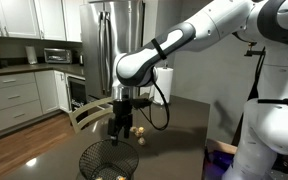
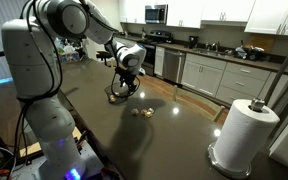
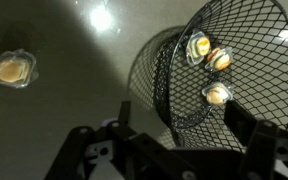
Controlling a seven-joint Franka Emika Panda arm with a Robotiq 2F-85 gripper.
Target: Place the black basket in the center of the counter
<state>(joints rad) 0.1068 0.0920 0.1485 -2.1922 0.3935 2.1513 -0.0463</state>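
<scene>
- Currently, my gripper: hangs above the counter, fingers pointing down; in the wrist view the fingers straddle the mesh rim, but they are wide open, not clenched on it.
- Black basket: upright on the counter, its open mouth facing up; in an exterior view the black basket sits just below my gripper.
- Contents: three tan lumps pressed against the mesh.
- Loose items: wrapped lumps on the counter, apart from the basket.
- Key relation: basket directly under my fingers, near the counter's edge; centre lies further inward.
</scene>
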